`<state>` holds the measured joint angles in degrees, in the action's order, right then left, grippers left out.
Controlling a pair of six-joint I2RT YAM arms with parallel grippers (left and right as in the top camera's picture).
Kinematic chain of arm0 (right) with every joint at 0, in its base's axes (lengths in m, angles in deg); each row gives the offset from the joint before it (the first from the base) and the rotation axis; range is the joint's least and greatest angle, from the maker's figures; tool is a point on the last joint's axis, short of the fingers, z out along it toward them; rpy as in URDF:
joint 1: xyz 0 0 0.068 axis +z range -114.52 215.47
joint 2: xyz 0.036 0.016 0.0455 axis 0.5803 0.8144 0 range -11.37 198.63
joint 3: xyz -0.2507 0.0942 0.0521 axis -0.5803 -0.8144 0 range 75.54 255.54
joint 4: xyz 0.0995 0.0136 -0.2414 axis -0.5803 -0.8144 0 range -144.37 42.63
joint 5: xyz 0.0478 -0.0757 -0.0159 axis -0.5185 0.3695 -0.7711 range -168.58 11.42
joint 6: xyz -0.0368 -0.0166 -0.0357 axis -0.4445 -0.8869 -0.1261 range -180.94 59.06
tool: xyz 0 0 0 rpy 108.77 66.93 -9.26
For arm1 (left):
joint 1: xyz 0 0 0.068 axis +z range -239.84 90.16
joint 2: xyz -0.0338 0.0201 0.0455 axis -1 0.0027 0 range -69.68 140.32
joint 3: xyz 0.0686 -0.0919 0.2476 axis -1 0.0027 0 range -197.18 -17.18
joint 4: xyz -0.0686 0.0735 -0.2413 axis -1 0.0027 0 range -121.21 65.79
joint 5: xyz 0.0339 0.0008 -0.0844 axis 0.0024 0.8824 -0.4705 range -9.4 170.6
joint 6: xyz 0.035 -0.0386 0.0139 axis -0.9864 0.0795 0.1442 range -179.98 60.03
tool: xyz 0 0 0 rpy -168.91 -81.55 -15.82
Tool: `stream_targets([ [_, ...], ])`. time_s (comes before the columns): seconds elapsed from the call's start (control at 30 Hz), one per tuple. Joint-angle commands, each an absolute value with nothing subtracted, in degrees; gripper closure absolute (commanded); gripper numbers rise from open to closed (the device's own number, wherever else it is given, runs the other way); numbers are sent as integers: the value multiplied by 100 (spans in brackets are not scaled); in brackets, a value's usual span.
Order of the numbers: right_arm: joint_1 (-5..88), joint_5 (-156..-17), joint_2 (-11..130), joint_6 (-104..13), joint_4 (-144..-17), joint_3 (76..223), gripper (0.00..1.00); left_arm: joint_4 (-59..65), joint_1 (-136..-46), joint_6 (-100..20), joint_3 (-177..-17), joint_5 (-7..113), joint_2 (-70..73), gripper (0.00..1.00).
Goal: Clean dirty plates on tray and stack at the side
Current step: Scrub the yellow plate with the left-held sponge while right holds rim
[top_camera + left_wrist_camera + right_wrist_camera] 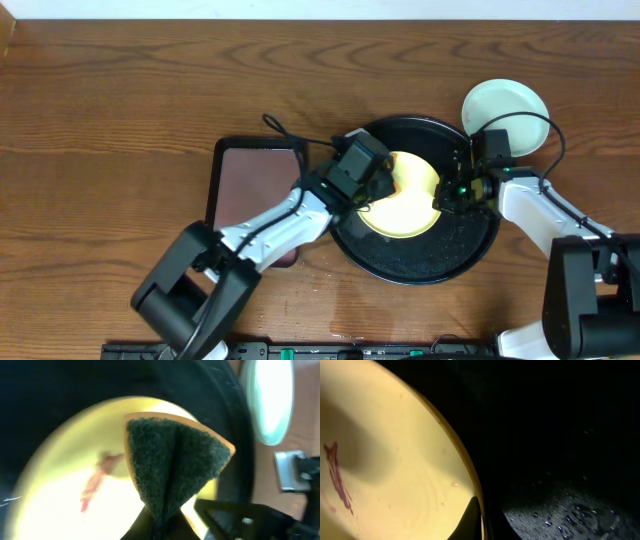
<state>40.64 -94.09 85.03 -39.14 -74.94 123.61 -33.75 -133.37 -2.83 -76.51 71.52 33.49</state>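
Note:
A yellow plate (pixel 408 205) with a reddish smear (pixel 95 482) lies in the round black tray (pixel 440 265). My left gripper (pixel 372 182) hovers over the plate's left part. It is shut on a folded sponge (pixel 175 455), green scouring side out with an orange edge, and the sponge sits just right of the smear. My right gripper (pixel 456 192) is shut on the yellow plate's right rim (pixel 465 475); one dark finger (pixel 472 520) lies inside the rim. A pale mint plate (pixel 505 115) rests on the table beyond the tray, at the back right.
A rectangular maroon tray (pixel 255 175) with a black rim lies left of the round tray, partly under my left arm. The round tray's floor (pixel 570 510) is wet with droplets. Dark wood tabletop (pixel 120 120) spreads to the left and back.

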Motion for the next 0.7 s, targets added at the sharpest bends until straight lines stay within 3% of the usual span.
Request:
stream_targets([
  [0.0,4342,-9468,8776,-3999,-7389,12337,99,-3771,-13606,38,-7635,7103,3596,93],
  [0.3,4384,-9463,8776,-4023,-7400,12337,99,-3679,-13669,34,-7635,7200,4167,92],
  [0.67,4384,-9463,8776,-4045,-7418,12337,99,-2431,-13219,-504,-7638,9492,4165,92],
])
